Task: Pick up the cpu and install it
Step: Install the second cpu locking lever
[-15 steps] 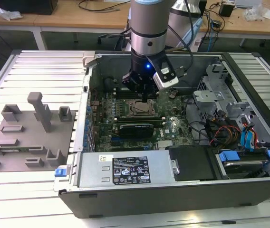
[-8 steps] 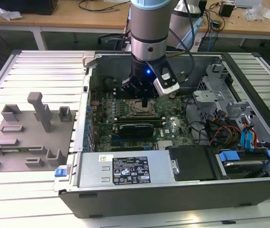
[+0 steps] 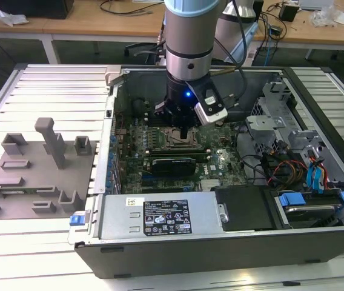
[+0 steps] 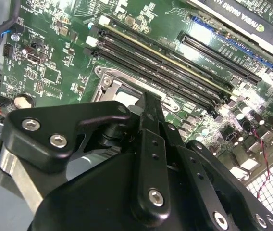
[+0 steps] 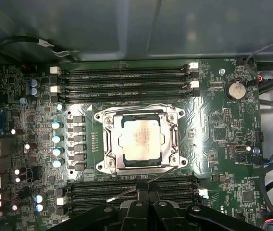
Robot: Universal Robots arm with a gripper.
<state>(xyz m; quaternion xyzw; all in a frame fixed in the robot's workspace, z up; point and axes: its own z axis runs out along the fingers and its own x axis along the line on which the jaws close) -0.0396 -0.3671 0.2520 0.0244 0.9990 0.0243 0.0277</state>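
Gripper (image 3: 185, 131) hangs low inside the open computer case (image 3: 317, 254), just above the motherboard (image 5: 213, 139); its black fingers (image 4: 151, 144) look pressed together with nothing between them, tips pointing down beside the socket (image 5: 143, 139). Inside the metal-framed socket lies the cpu (image 5: 141, 140) — pale silvery top up, seated flat within the frame, apart from the fingers in the first wrist view. Memory slots (image 5: 122, 79) run along both sides of the socket. Beyond them in the case sit a long black card (image 3: 173, 165), a power supply box (image 3: 160, 217) and a bundle of cables (image 3: 293, 170). Outside the case, at the exterior view's left, a grey tray (image 3: 36, 176) rests on the slatted table (image 3: 39, 254).
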